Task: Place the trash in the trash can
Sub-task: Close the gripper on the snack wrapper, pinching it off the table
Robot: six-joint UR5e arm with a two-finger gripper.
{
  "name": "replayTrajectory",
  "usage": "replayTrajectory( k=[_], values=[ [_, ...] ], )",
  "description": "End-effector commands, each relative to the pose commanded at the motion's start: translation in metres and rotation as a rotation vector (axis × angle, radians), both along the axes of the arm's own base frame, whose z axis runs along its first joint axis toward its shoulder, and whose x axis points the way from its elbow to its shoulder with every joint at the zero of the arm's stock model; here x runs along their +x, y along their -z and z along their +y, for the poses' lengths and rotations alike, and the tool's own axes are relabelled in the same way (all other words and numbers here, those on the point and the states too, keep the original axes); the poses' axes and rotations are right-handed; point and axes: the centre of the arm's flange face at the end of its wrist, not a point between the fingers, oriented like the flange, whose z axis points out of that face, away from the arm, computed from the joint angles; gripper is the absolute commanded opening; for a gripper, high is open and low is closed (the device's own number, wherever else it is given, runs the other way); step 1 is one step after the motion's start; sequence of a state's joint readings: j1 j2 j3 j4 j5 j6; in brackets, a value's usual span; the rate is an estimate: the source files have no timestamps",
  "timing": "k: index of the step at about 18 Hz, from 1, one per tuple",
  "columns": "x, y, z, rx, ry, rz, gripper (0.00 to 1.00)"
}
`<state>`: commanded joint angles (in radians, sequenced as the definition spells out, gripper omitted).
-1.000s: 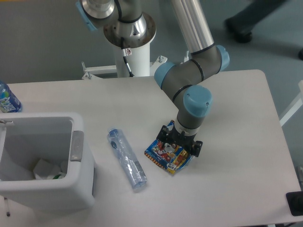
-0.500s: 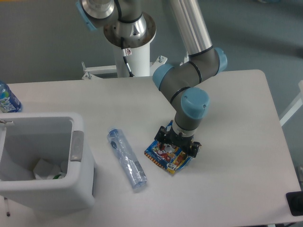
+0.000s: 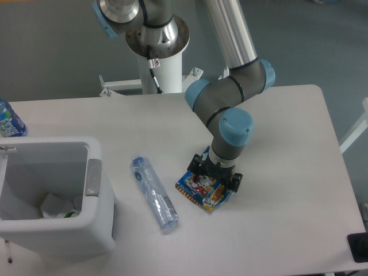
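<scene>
white tabletop (image 3: 276,126) is seen from above, with all items laid on it. the gripper (image 3: 215,175) is positioned at the upper right edge of the snack packet (image 3: 202,191), its black fingers (image 3: 234,181) set down at either side of that edge; whether the packet is actually clamped cannot be told from this view. the blue-and-yellow packet is found flat on the table, right of centre. a crushed clear bottle (image 3: 153,193) is noted lying on its side just left of the packet, apart from it, with its blue cap end toward the rear. the trash can (image 3: 95,201) is located at the left front of the table, well apart from the packet, with a grey tab (image 3: 93,177) on its right rim and some white scraps visible inside. an upright blue-labelled water bottle (image 3: 8,119) is recorded at the far left edge.
</scene>
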<state>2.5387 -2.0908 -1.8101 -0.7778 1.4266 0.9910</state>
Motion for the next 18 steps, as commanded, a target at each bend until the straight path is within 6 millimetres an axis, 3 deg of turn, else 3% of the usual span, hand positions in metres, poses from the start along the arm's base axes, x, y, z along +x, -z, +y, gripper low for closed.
replayTrajectory(
  k=[10, 18],
  values=[
    [0.0025, -0.0040, 0.0025, 0.004, 0.003, 0.008, 0.84],
    [0.0044, -0.0061, 0.0033, 0.003, -0.020, 0.008, 0.51]
  ],
)
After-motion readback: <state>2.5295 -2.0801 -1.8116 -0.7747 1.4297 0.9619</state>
